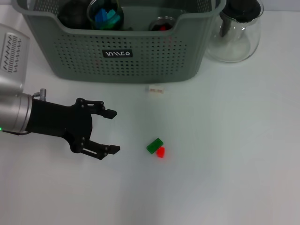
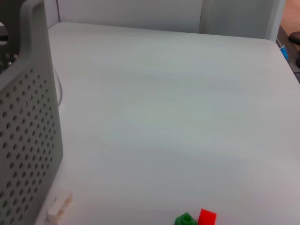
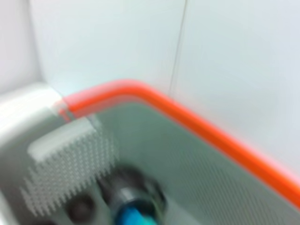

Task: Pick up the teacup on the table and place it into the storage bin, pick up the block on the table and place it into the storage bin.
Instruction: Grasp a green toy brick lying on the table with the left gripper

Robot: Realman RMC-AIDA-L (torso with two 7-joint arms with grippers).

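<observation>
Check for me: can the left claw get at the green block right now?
Probably yes. The left claw is open, with bare table between it and the green block; only the red block touches the green one.

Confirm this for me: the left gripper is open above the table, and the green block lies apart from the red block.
Not quite. In the head view the green block touches the red block; they are not apart. The left gripper is indeed open above the table.

open table seen around green block and red block | far side closed off by storage bin, teapot
</observation>
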